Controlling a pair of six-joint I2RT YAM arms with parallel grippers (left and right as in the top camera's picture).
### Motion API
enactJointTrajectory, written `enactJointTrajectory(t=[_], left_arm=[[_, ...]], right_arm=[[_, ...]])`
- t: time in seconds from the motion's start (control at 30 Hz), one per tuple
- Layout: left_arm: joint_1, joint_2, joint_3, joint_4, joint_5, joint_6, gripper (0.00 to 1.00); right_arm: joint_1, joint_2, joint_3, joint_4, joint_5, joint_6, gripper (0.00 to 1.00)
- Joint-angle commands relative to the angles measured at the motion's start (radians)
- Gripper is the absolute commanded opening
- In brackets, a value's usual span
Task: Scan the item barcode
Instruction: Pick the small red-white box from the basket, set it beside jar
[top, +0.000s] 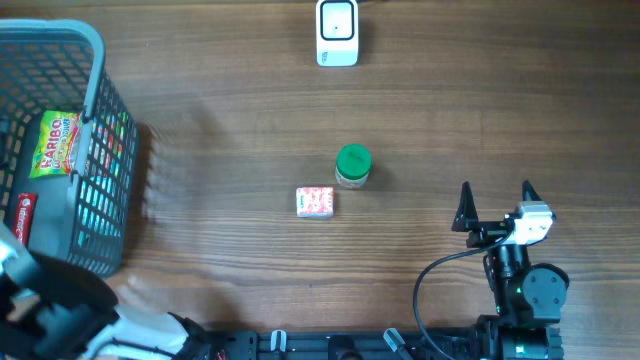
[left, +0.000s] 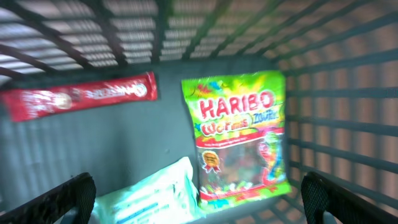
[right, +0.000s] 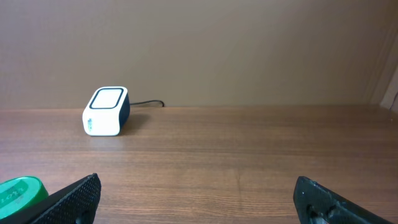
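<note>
Grey basket (top: 95, 62) at upper left of the overhead view, holding a green candy bag (left: 239, 137), a red bar (left: 81, 96) and a white packet (left: 155, 193). Left claw (left: 199, 203) spread wide over them, pinching nothing. Mid-frame on the table (top: 210, 240): small pink-and-white box (top: 314, 202) just beside a green-lidded jar (top: 352, 166). White scanner (top: 337, 32) at top centre. Right claw (top: 496, 190) spread, lower right.

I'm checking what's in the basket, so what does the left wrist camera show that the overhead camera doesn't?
Only the left wrist view shows a white packet lying beside the Haribo bag. Only the overhead view shows the scanner, green-lidded jar, small box and right gripper. Both show the basket, the Haribo bag and the red packet.
</note>
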Motion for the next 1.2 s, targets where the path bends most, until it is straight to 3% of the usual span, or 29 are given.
enactJointTrajectory(t=[0.0,0.27,0.47,0.5,0.6,0.63,0.67,0.8,1.0,1.03,1.07,1.17], left_arm=[[-0.055,0.100,0.000,0.056,0.023,-0.010,1.00],[-0.168,0.295,0.000,0.166,-0.051,-0.018,1.00],[-0.206,0.381,-0.001,0.127,-0.051,-0.017,1.00],[-0.210,0.386,-0.011,0.076,-0.065,-0.012,0.95],[-0.209,0.385,-0.017,0.024,-0.085,-0.010,0.42],[-0.210,0.373,-0.017,0.008,-0.086,-0.010,0.18],[-0.210,0.361,-0.013,0.002,-0.085,-0.010,0.05],[-0.184,0.222,0.136,-0.071,-0.094,-0.010,0.04],[-0.146,-0.033,0.246,-0.074,-0.105,-0.010,0.07],[-0.146,-0.029,0.244,-0.083,-0.105,-0.010,0.58],[-0.149,0.009,0.222,-0.100,-0.100,-0.010,1.00],[-0.158,0.095,0.141,-0.094,-0.100,-0.019,1.00]], right_arm=[[-0.002,-0.006,-0.001,0.003,-0.007,0.006,1.00],[-0.002,-0.006,-0.001,0.003,-0.007,0.007,1.00],[-0.002,-0.006,-0.001,0.003,-0.007,0.006,1.00],[-0.002,-0.006,-0.001,0.003,-0.007,0.006,1.00],[-0.002,-0.006,-0.001,0.003,-0.007,0.006,1.00],[-0.002,-0.006,-0.001,0.003,-0.007,0.006,1.00],[-0.002,-0.006,-0.001,0.003,-0.007,0.006,1.00],[-0.002,-0.006,-0.001,0.003,-0.007,0.006,1.00],[-0.002,-0.006,-0.001,0.003,-0.007,0.006,1.00],[-0.002,-0.006,-0.001,0.003,-0.007,0.006,1.00],[-0.002,-0.006,-0.001,0.003,-0.007,0.006,1.00],[-0.002,-0.006,-0.001,0.003,-0.007,0.006,1.00]])
